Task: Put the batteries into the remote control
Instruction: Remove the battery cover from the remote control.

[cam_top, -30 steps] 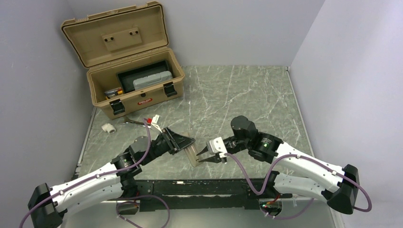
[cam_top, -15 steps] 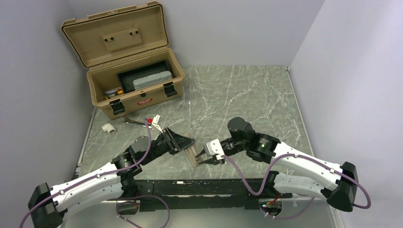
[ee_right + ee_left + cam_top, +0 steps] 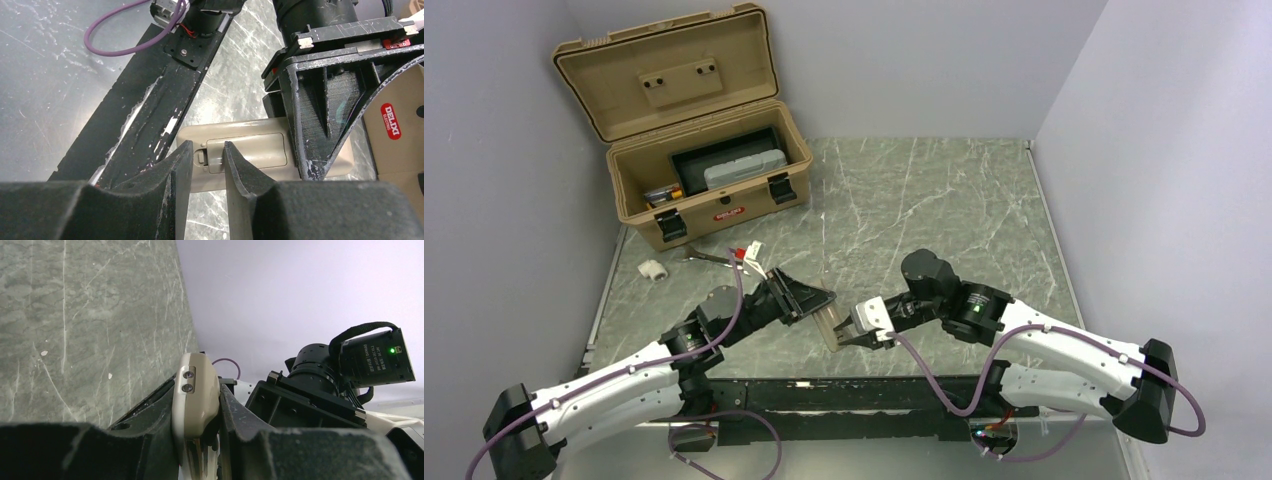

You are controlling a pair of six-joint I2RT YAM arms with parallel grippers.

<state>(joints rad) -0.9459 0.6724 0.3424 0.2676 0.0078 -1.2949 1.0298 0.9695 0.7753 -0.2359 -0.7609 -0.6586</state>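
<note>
Remote control [image 3: 828, 327] gripped between the two arms near the front edge of the bench [image 3: 924, 200], its greyish back facing the right wrist camera.
The left pincer [image 3: 822, 303] is pressed tight on the remote's front and back. The right pincer [image 3: 207, 150] is narrowly spread, with its fingertips [image 3: 182, 155] astride the latch end of the closed battery cover [image 3: 250, 150]. A tan toolbox [image 3: 724, 215] stands open at far left.

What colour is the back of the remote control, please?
Pale beige; the remote control shows it best in the right wrist view.
</note>
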